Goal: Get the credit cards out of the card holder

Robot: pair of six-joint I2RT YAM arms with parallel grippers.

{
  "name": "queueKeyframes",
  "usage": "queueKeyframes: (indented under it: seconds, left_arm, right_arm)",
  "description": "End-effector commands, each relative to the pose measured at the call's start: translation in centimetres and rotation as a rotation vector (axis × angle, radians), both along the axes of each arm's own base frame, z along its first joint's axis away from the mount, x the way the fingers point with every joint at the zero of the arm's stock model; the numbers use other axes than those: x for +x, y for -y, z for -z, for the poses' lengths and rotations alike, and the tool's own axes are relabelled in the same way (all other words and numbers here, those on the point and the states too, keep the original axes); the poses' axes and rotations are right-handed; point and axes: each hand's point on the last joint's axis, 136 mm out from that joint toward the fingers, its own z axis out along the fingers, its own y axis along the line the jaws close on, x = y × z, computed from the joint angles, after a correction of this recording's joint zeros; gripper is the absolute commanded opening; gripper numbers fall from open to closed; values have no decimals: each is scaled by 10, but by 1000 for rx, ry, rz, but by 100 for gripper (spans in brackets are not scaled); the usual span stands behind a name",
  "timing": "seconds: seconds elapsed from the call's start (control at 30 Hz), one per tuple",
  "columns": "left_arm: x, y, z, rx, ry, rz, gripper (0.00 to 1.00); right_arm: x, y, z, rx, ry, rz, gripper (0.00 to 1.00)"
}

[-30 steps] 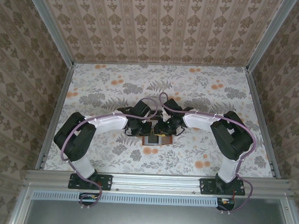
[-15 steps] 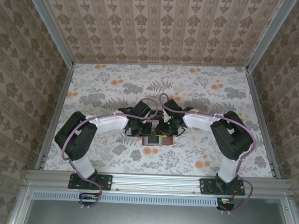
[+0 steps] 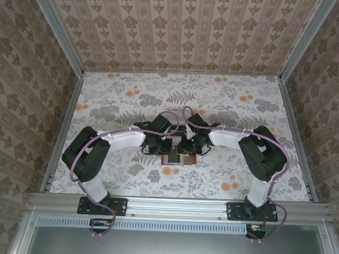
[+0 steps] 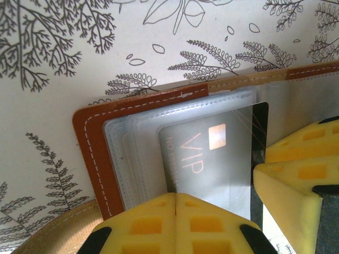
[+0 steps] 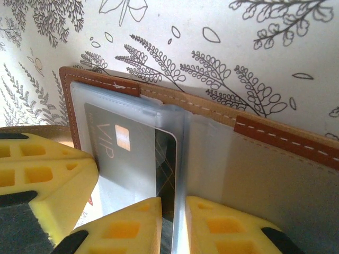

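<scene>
Right tool (image 5: pixel 183 225) has narrowed around the edge of the VIP credit card (image 5: pixel 119 153), grip unconfirmed. Left tool (image 4: pixel 175 211), shut, pins the open card holder (image 4: pixel 90 153) to the tabletop (image 4: pixel 53 63) so I can slide the card out.

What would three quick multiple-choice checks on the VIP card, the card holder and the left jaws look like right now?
1. Where is the grey VIP card relative to the open card holder?
A. lying outside it
B. in one of its clear sleeves
C. held high above it

2. What colour is the card holder's stitched border?
A. green
B. black
C. reddish-brown

3. How do the left jaws stand?
A. shut, pad against pad
B. wide open
C. clamped round a bottle

Answers: 1 B, the sleeve edges frame the card; 2 C, the left wrist view shows a brown rim with pale stitching; 3 A, the yellow pads meet along a seam with no gap.
</scene>
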Motion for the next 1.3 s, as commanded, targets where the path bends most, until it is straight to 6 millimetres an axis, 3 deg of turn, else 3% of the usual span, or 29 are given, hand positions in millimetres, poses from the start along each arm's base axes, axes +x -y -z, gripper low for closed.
queueKeyframes:
  seconds: [0.0,0.17,0.4,0.67,0.83,1.07,1.27]
  left_arm:
    - [-6,-11,11,76,-22,13,1]
    - [-6,-11,11,80,-22,15,1]
    - [-6,-10,12,81,-28,18,1]
    - [-7,-12,12,85,-25,15,1]
    - [-8,-14,12,95,-27,15,1]
    - [-8,-17,13,110,-28,17,1]
    - [-7,-16,9,108,-22,16,1]
  right_arm:
    - [-2,-4,0,48,-21,7,19]
    - [-2,-4,-1,82,-31,18,16]
    - [0,-8,-10,139,-26,19,20]
    - [0,-10,-17,166,-8,12,11]
    - [-1,2,-16,111,3,24,3]
    - [0,28,-12,-28,24,34,0]
    - [0,29,-12,-31,24,31,2]
